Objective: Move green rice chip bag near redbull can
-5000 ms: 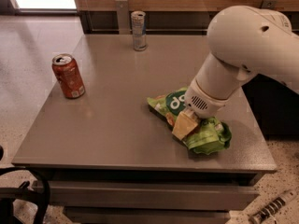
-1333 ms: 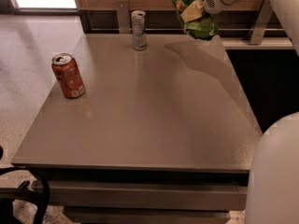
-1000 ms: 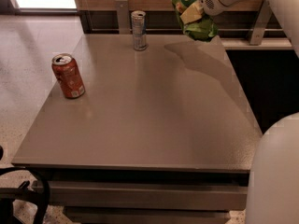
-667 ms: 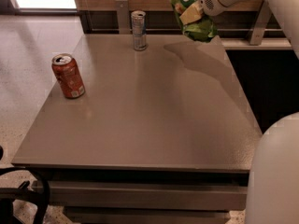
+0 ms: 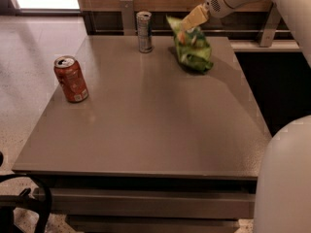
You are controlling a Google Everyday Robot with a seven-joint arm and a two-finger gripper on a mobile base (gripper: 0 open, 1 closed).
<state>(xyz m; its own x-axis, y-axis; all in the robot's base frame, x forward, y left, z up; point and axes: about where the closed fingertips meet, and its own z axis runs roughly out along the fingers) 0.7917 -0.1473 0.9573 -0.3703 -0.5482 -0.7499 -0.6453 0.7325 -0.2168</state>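
- Where it hung high above the far edge a moment ago, the green rice chip bag (image 5: 193,50) is now down, its bottom resting on the table (image 5: 146,135) at the back right.
- It sits near the redbull can (image 5: 144,31), just to that can's right, with a gap between them.
- The gripper (image 5: 194,17) has dropped with it and sits right at the bag's top; it is open and has released the bag.
- Over on the left, the orange-red soda can (image 5: 71,79) hasn't budged.
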